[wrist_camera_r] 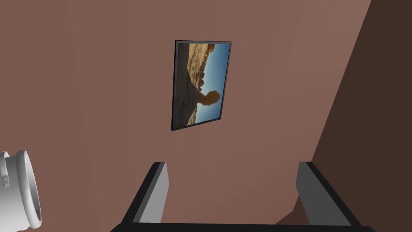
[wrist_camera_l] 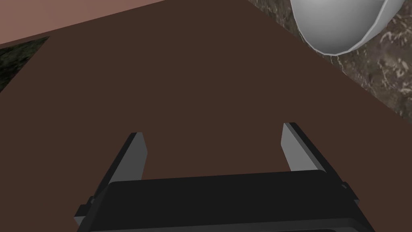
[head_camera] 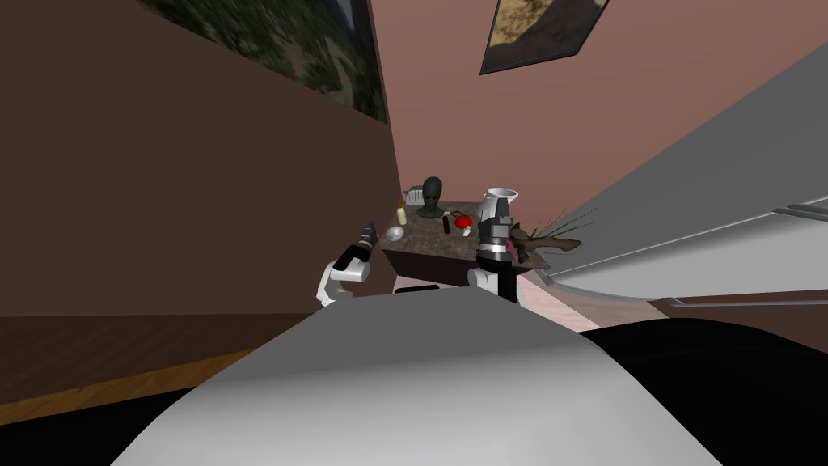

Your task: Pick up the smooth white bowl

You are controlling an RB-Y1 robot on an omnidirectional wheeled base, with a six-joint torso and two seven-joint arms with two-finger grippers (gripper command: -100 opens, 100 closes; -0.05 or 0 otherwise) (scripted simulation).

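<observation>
The left arm reached forward and low beside the desk [wrist_camera_l: 386, 76], its tool [wrist_camera_l: 213, 131] wide open and empty. The bowl [wrist_camera_l: 338, 28] sat at the desk's near left corner, ahead of the tool and apart from it. The right arm stood upright, its tool [wrist_camera_r: 232, 165] also open and empty.

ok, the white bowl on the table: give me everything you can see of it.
The bowl is round, smooth and plain white-grey; material unclear. It sits upright on the dark mottled tabletop, near the corner closest to the left arm, in front of a yellowish bottle. Only the tabletop touches it. The left gripper is open and short of it, the bowl off to one side, not between the fingers.
</observation>
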